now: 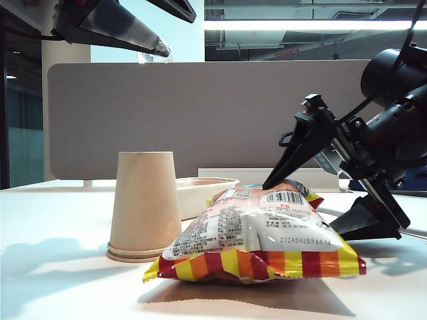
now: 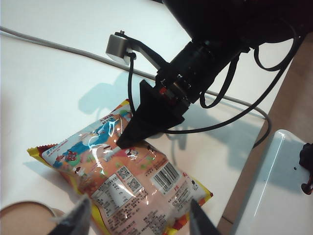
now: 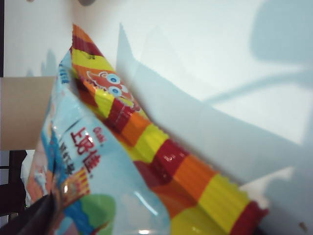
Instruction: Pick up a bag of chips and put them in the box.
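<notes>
Nearest the camera lies the bag of chips [image 1: 257, 237], flat on the white surface [image 1: 60, 280] close to its front edge, printed back and barcode uppermost, striped seam facing forward. Behind it and to its left stands an upturned paper cup [image 1: 145, 205], and behind that, partly hidden, sits the box [image 1: 205, 193], toward the rear of the surface. Right gripper [image 1: 313, 207] is at the far side of the bag, jaws spread wide, one fingertip at or just above the film, the other low beside the bag; nothing is held. Left gripper [image 2: 134, 218] hangs high over the bag, half open and empty. Risks, in my judgement: the glossy, air-filled packet may slip or squirt out under a closing pinch; a grip at one end would let it sag; the cup stands in the carry path and could be toppled.
</notes>
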You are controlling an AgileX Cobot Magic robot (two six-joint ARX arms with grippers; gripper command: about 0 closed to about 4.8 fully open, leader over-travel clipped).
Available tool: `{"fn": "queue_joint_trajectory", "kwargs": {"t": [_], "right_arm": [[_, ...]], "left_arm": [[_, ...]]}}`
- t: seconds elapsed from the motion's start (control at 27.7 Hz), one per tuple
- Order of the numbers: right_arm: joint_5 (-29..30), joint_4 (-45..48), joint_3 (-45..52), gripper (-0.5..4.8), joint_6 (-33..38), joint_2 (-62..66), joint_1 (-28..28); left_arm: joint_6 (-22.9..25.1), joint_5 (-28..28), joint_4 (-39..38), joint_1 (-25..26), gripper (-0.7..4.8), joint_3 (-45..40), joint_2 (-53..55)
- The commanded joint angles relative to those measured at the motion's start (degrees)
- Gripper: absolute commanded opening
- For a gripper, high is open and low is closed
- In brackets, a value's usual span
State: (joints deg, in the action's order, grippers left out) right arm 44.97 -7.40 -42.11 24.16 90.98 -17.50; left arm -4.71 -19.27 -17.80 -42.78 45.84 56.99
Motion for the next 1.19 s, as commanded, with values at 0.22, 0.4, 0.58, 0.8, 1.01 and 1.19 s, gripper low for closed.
{"fn": "queue_joint_trajectory", "kwargs": {"t": [0.22,0.4,0.58,0.8,1.01,1.19], "right_arm": [[-0.4,3.7,-0.1,4.79,-0.2,0.0,-0.1],[-0.3,5.7,-0.1,4.79,-0.2,0.0,-0.1],[-0.3,6.4,-0.1,4.79,-0.2,0.0,-0.1],[0.0,6.4,-0.1,4.79,-0.2,0.8,-0.1],[0.3,6.7,-0.1,4.79,-0.5,3.2,-1.3],[-0.1,8.3,-0.1,4.79,-0.6,4.5,-3.8]], "left_arm": [[0.2,0.0,0.6,0.0,2.57,0.3,-0.2],[0.2,0.0,0.0,0.0,2.57,0.3,-0.2],[0.2,0.0,-0.1,0.0,2.57,0.3,-0.2],[0.2,0.0,-0.1,0.0,2.57,0.3,-0.2],[0.2,0.0,-0.1,0.0,2.57,0.3,-0.2],[0.2,0.0,-0.2,0.0,2.57,0.3,-0.2]]}}
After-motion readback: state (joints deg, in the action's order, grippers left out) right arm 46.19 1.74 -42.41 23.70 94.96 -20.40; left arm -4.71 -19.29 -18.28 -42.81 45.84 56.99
